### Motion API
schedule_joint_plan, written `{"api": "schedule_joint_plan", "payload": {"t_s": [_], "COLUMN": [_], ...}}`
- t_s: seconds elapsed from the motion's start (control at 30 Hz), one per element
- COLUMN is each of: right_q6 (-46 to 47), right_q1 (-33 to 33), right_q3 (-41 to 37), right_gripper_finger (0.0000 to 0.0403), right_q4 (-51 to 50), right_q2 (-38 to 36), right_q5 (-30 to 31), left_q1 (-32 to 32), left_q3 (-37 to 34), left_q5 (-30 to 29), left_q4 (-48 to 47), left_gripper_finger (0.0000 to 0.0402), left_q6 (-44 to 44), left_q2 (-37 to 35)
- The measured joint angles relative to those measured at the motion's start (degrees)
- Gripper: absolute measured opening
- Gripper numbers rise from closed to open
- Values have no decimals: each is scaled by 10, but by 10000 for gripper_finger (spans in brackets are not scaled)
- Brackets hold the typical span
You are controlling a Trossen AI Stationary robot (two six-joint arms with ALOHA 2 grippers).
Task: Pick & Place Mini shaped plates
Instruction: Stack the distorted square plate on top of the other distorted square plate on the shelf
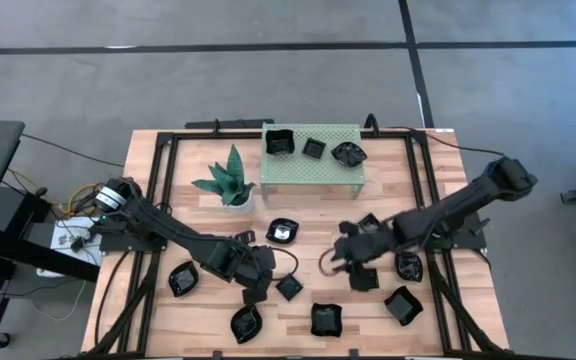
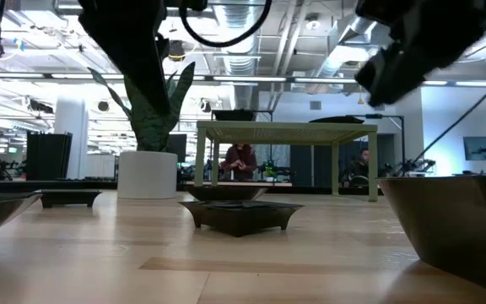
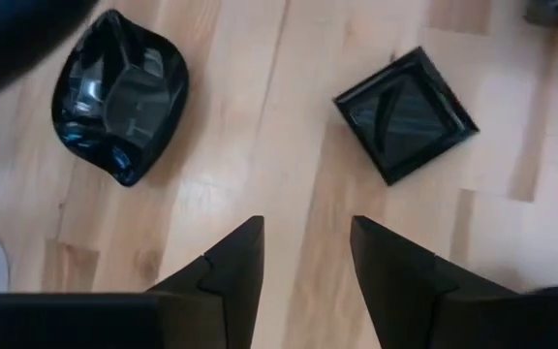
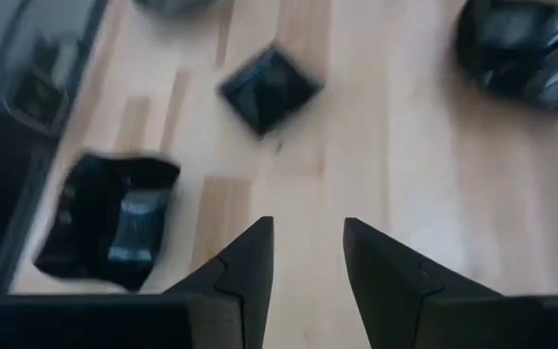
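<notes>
High view: green perforated shelf (image 1: pixel 313 165) at the far middle of the wooden table (image 1: pixel 388 325), carrying three mini shaped plates: a square dish (image 1: pixel 280 142) at the left end, a small square one (image 1: pixel 313 148) in the middle, a ruffled one (image 1: pixel 348 153) at the right end. Plant in a white pot (image 1: pixel 233 185) just left of the shelf, on the tabletop. More black plates scattered over the near half: a rounded one (image 1: pixel 283 232) near the middle, a small diamond-set square (image 1: pixel 290 288), a leaf-like dish (image 1: pixel 246 323) at the near left, a square one (image 1: pixel 326 320) at the near centre, another square one (image 1: pixel 403 305) at the near right, one (image 1: pixel 182 279) on the left beside the left arm, one (image 1: pixel 409 266) beside the right arm.

Left gripper (image 1: pixel 259 272) low over the table, left of centre, close to the small diamond-set square. Left wrist view: fingers (image 3: pixel 231 276) spread apart, nothing between them, bare wood below; leaf-like dish (image 3: pixel 119 92) and small square plate (image 3: pixel 405 114) lying ahead, apart from the fingers.

Right gripper (image 1: pixel 340 255) right of centre, reaching in from the right. Right wrist view: fingers (image 4: pixel 381 267) parted, empty, over bare wood; blurred square dish (image 4: pixel 109 221), small square plate (image 4: pixel 269 89) and a rounded dish (image 4: pixel 531 53) ahead, none touched.

Low view: dark plate (image 2: pixel 241 211) resting flat on the table in the middle, shelf (image 2: pixel 287 133) behind it, a person (image 2: pixel 239 162) seen in the room beyond.
</notes>
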Motion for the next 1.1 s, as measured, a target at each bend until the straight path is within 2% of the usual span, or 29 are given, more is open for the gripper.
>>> {"api": "schedule_joint_plan", "payload": {"t_s": [0.3, 0.5, 0.57, 0.73, 1.1], "right_q6": [96, 102, 102, 102, 126], "right_q1": [80, 140, 150, 144, 115], "right_q3": [71, 113, 123, 156, 157], "right_gripper_finger": [123, 123, 123, 123, 123], "right_q4": [20, 29, 25, -37, -54], "right_q2": [96, 161, 182, 214, 248], "right_q5": [-52, -51, -30, 24, -20], "left_q1": [16, 30, 33, 39, 40], "left_q3": [-17, -17, -17, -17, -17], "left_q5": [-2, -3, -3, -2, -2], "left_q4": [10, 13, 16, 23, 36], "left_gripper_finger": [153, 148, 147, 147, 147], "left_q6": [-3, -3, -3, -3, -3], "left_q2": [0, 0, 0, 0, 0]}}
